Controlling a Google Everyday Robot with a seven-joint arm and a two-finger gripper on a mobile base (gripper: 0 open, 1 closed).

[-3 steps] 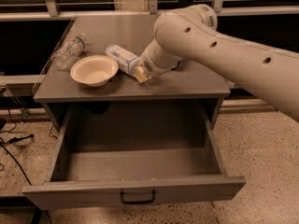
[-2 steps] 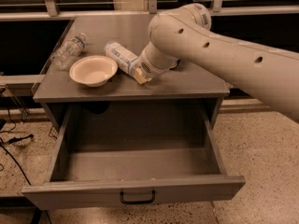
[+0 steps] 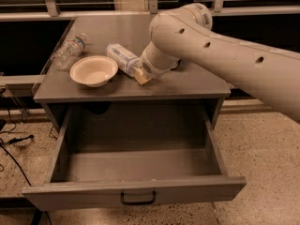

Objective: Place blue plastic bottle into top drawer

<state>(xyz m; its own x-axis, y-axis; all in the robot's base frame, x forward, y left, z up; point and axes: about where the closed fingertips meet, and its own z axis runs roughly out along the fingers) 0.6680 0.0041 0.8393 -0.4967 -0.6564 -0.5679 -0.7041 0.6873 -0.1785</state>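
The blue plastic bottle, whitish with a pale blue-and-white label, lies on its side on the grey cabinet top, right of a bowl. My gripper is at the bottle's near right end, low over the cabinet top; the wrist hides where they meet. The top drawer is pulled wide open below, with nothing in it and a small black handle at the middle of its front.
A white bowl sits left of the bottle. A clear water bottle lies at the cabinet top's left edge. My large white arm reaches in from the right. Cables lie on the floor at left.
My gripper has opened partway at the bottle's end. The bottle, the bowl and the drawer have not visibly moved.
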